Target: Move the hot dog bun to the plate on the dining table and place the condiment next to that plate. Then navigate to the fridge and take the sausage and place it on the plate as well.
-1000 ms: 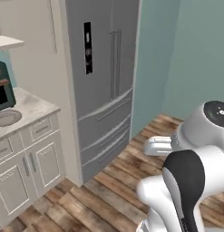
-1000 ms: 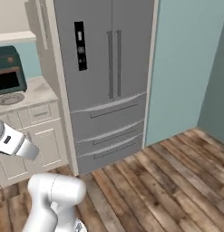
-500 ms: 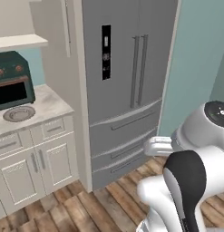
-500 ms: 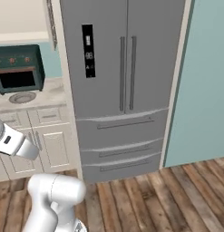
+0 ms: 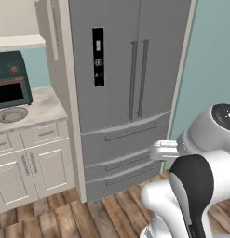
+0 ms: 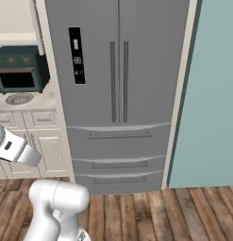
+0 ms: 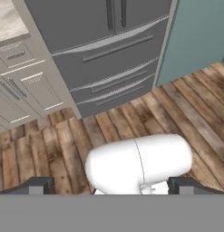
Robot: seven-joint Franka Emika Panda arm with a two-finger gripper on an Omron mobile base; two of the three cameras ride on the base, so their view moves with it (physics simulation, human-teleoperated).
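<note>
The grey French-door fridge [image 5: 130,79] [image 6: 118,84] stands straight ahead with both doors and all three lower drawers closed. In the hand view its drawers [image 7: 104,41] fill the top, above the wooden floor. My gripper [image 7: 111,186] is open, its two dark fingertips [image 7: 41,185] far apart at the bottom, with nothing held between them. The hot dog bun, the plate, the dining table, the condiment and the sausage are out of view.
Left of the fridge runs a stone counter over white cabinets [image 5: 28,167] [image 7: 22,86]. On it sit a teal toaster oven [image 5: 9,86] [image 6: 19,75] and a round grey dish [image 5: 11,114] [image 6: 19,98]. A teal wall [image 6: 212,94] borders the fridge's right side.
The whole picture has shifted: the base has driven and turned, so the fridge now sits larger and more centred. The gripper stays open.
</note>
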